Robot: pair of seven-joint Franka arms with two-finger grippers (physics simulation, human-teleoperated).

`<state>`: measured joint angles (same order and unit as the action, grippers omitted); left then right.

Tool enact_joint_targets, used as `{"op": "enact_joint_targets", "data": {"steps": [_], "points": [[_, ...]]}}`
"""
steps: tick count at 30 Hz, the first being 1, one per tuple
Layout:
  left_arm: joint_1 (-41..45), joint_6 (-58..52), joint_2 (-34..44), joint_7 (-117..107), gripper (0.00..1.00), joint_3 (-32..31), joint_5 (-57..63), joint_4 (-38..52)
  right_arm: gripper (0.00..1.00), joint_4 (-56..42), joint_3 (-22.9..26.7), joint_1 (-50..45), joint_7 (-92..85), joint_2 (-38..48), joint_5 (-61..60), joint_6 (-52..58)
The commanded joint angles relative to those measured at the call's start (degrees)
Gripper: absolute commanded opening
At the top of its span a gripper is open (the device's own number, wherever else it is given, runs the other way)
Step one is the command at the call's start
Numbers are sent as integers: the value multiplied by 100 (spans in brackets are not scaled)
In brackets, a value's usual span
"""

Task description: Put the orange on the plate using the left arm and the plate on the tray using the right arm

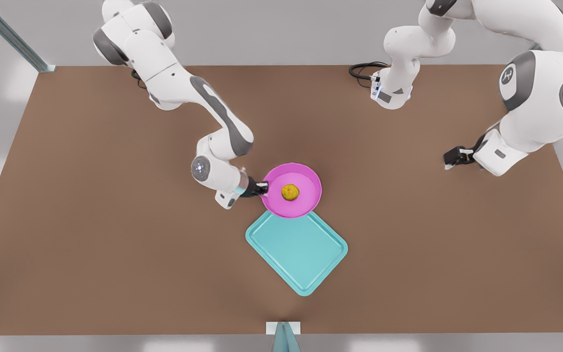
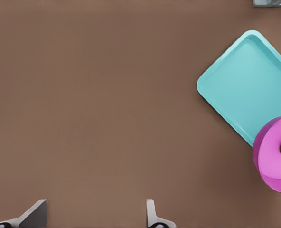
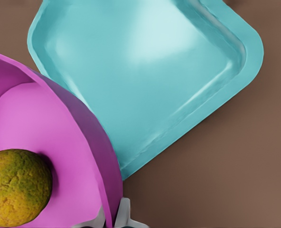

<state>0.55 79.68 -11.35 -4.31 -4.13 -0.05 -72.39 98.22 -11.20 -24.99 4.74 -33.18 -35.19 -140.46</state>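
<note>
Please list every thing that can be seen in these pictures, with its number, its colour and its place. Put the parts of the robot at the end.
orange: one, yellow-orange with greenish patches, lying in the plate.
plate: one, magenta-pink, on the table's middle, its edge over the tray's far corner.
tray: one, teal, flat on the table, just below the plate in the front view, nothing inside it.
table: one, brown, under everything.
cables: two, black, at the table's far edge, one by each arm's base.
right gripper: one, dark, shut on the plate's rim, at the front view's left of the plate.
left gripper: one, dark, open, waiting above bare table at the front view's right.
</note>
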Motion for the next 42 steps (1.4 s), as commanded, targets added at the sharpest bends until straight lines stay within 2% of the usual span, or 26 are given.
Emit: {"op": "enact_joint_targets", "data": {"steps": [1, 3, 9, 18, 19, 23, 26, 27, 28, 29, 31, 32, 33, 36, 39, 42], "points": [[-38, 13, 2, 45, 100, 87, 32, 111, 21, -496, 22, 47, 870, -311, -462, -26], [-47, -31, 28, 185, 100, 395, -39, 111, 21, -953, 31, 126, 1310, -645, -541, -69], [-11, 180, -201, 176, 100, 290, -74, 234, 21, -2087, 39, 135, 1556, -1779, -550, -702], [-20, 136, -218, 97, 100, 360, -47, 199, 21, -2070, 39, -6, 1556, -2034, -542, -825], [-20, 136, -218, 106, 100, 360, -47, 199, 100, -2070, 39, -6, 1556, -2034, -542, -834], [-20, 136, -253, 97, 100, 360, -47, 190, 100, -2070, 39, -6, 1556, -1946, -550, -905], [-20, 136, -253, 97, 100, 360, -47, 190, 100, -1570, 48, 161, 1530, -1279, -498, -764], [-20, 136, -253, 97, 100, 360, -47, 190, 100, -1069, 109, 372, 1512, -717, -445, -63], [-20, 127, -253, 89, 100, 360, -47, 190, 100, -944, 478, 548, 1495, -259, 2, 1851], [-20, 127, -253, 89, 100, 360, -47, 190, 100, -1287, 663, 767, 1276, -206, 1020, 3549], [-11, 48, -227, 71, 100, 360, -47, 207, 100, -2543, 663, 1523, 669, -180, 3158, 6362], [-11, -31, -218, 71, 100, 360, -56, 225, 100, -2887, 681, 1796, 502, 285, 3220, 6795], [-11, -84, -209, 97, 100, 351, -65, 225, 100, -2834, 813, 1778, 475, 1076, 3685, 6812], [-20, -136, -209, 115, 100, 360, -65, 216, 100, -2588, 901, 1673, -96, 2053, 4134, 6821], [-11, -251, -236, 97, 100, 351, -65, 199, 100, -2378, 901, 1673, -96, 2185, 4134, 6839], [-11, -251, -244, 124, 100, 351, -56, 172, 100, -2245, 997, 1699, -52, 1878, 4090, 6839]]}}
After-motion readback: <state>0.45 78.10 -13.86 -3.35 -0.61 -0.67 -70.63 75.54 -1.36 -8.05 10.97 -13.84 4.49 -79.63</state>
